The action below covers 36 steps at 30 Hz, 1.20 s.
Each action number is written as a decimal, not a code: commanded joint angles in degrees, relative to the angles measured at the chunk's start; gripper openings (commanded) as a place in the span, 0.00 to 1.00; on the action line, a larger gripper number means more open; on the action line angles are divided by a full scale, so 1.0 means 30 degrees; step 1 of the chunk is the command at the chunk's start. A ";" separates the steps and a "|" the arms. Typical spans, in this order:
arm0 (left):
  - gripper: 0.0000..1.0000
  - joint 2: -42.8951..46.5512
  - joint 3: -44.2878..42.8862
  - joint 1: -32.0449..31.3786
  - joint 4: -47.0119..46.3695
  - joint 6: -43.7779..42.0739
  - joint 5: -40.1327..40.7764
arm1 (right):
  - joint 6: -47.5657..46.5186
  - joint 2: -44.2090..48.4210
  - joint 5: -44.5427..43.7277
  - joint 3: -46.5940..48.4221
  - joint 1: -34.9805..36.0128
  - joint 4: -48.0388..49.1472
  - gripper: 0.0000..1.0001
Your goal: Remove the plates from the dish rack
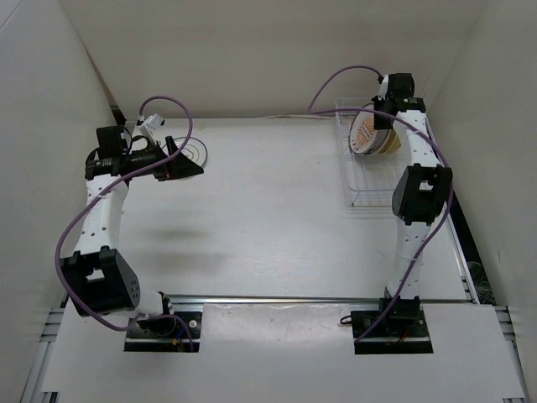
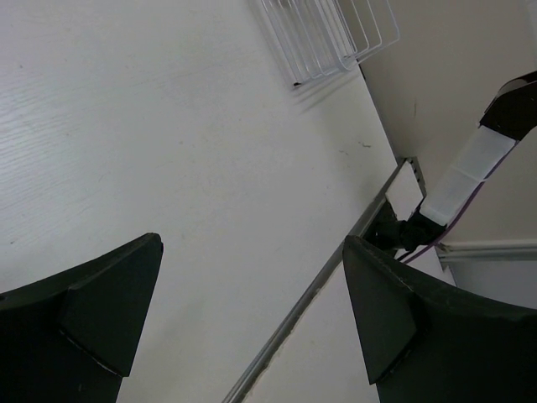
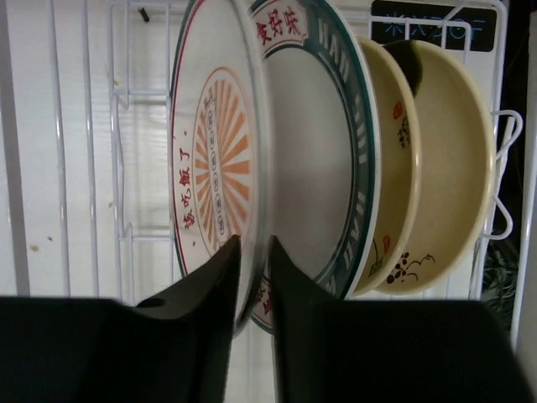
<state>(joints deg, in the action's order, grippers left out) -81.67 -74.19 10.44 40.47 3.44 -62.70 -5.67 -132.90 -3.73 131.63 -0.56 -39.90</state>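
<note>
Four plates [image 1: 369, 134] on edge, side by side, in the far half of the rack [image 1: 361, 200].

Front plate [image 3: 214, 159]: white, with an orange sunburst, red characters and a thin dark line at the rim.

Second plate [image 3: 331, 168] just behind it: white, with a broad dark-green rim and pale lettering.

Behind those, two cream plates [image 3: 445, 176] with small dark and red sprigs, the last one close to the rack's end wires.

Right jaws narrow, straddling the front plate's rim at the bottom of the wrist view. One jaw over the patterned face, the other in the gap between front and second plate. Rim edge between them. Pressed tight or just short of touching: cannot tell.

Rack at the far right of the worktop [image 1: 268, 218], close to the right wall. Right arm [image 1: 417, 193] stretched along the rack's right side to its far end, with a purple cable [image 1: 336, 80] arching above.

Left jaws wide apart, holding nothing, over bare worktop at the far left and well apart from the rack. Left arm [image 1: 101, 218] folded back on that side. In the left wrist view, a corner of the rack at the top edge, a metal rail [image 2: 336, 277] crossing the worktop, and part of the right arm at the right.
</note>
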 commanded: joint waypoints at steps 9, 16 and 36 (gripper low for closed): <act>0.99 0.2407 0.0766 0.0007 0.0046 -0.0386 0.1034 | -0.0162 0.0733 -0.0834 0.1327 0.0975 0.0907 0.01; 0.99 0.3139 0.1116 0.0007 0.0046 -0.0562 0.1622 | 0.0689 0.3046 -0.5403 0.1327 0.1826 0.2341 0.01; 0.99 0.3199 0.0559 0.0007 0.0222 -0.0210 -0.1889 | 0.3439 1.0404 1.7567 -0.6043 0.2119 -0.1261 0.01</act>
<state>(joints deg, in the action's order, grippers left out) -71.79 -71.00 10.44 40.80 3.01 -60.18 -0.30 -102.43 14.26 118.87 5.74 -41.50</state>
